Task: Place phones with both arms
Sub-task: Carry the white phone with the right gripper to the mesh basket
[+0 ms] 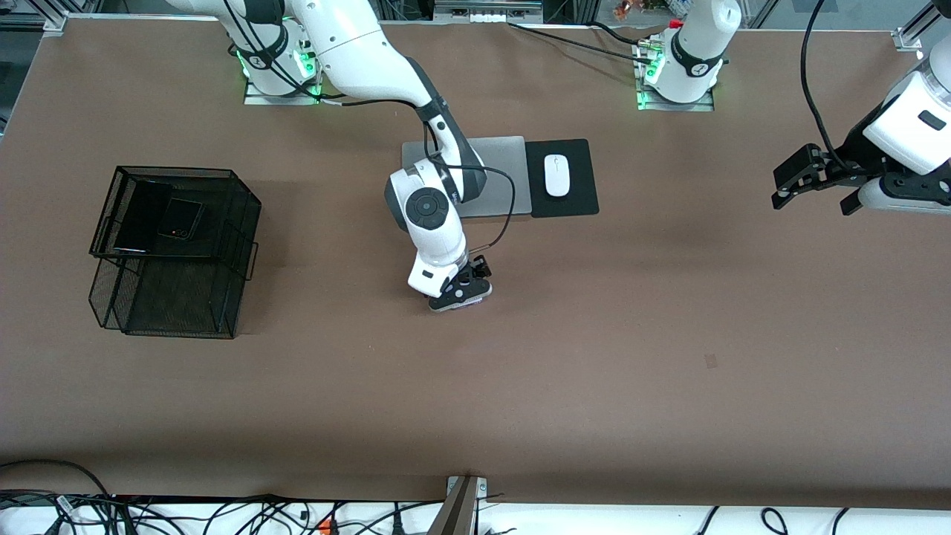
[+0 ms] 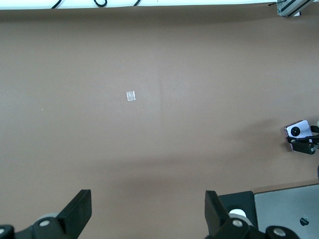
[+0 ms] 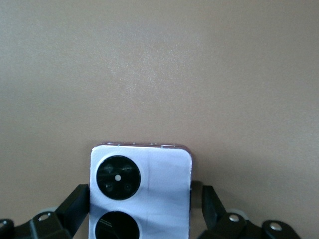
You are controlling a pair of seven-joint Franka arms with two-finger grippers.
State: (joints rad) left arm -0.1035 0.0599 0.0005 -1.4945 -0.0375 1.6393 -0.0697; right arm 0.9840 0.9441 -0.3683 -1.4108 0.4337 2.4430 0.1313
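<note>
Black phones, seemingly two [image 1: 180, 219] [image 1: 140, 215], in mesh basket [image 1: 245, 223]; one lavender phone [image 3: 141, 191]

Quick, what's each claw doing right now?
Left claw: open, empty, over bare table.
Right claw: open, fingers astride the lavender-white phone, not clamped.

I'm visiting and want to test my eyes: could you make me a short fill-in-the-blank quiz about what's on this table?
1. The white mouse lies on a black ____.
2. The small black phone lies in the wire basket's ____ tier.
3. The right end effector straddles a lavender-white phone with ____ black circles.
4. The left end effector, over bare table, holds ____.

Missing words: pad; upper; two; nothing
</note>
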